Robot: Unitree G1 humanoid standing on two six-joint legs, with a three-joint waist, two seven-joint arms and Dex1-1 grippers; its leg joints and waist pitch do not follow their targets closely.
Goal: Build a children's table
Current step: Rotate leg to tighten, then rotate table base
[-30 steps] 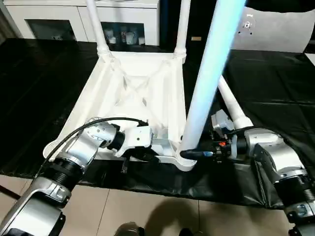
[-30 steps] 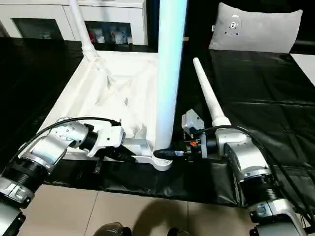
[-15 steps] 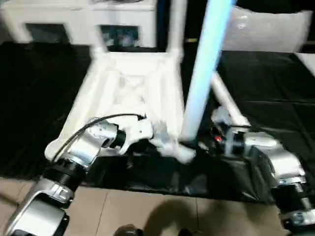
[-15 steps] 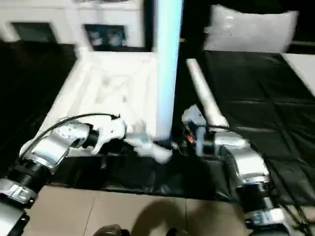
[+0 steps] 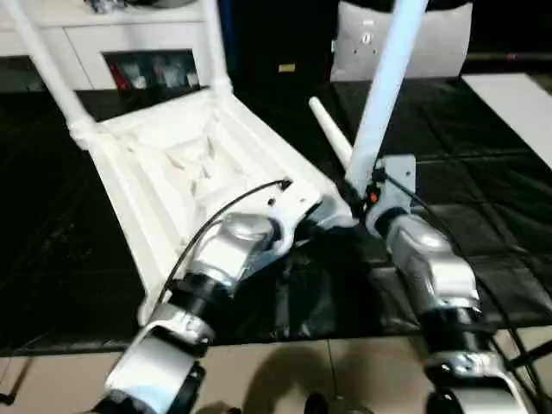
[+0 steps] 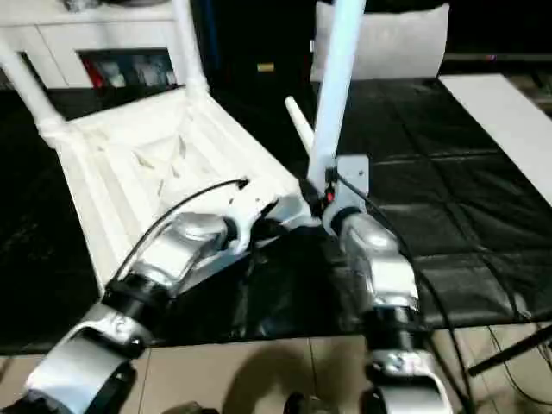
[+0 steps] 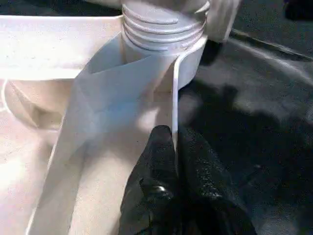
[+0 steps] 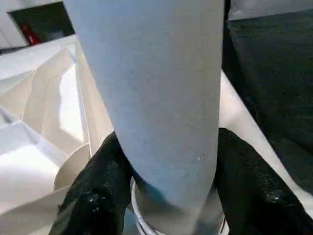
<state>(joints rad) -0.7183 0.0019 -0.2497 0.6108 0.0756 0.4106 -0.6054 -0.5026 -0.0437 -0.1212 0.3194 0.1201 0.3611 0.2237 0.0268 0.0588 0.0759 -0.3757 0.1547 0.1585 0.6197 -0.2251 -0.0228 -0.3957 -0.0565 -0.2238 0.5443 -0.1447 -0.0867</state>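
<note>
The children's table lies upside down on the black cloth, its ribbed top (image 5: 172,164) turned at an angle. Two legs stand in the far corners (image 5: 47,78) (image 5: 213,52). A third leg (image 5: 384,95) rises upright from the near right corner socket (image 7: 164,24), and my right gripper (image 8: 171,196) is shut on its base, a finger (image 8: 98,196) on each side. My left gripper (image 7: 176,152) is shut on a thin edge of the table top's rim just beside that socket. A fourth leg (image 5: 332,138) lies loose on the cloth behind the right gripper.
A white cabinet (image 5: 129,60) with glass doors stands at the back left. A light cushion (image 5: 440,43) leans at the back right and a flat white board (image 5: 517,103) lies at the far right. Tiled floor (image 5: 345,379) begins at the cloth's near edge.
The whole view has swung to the right. Against the loose leg, the table top now sits more turned, its held corner farther right. Both grips are unchanged.
</note>
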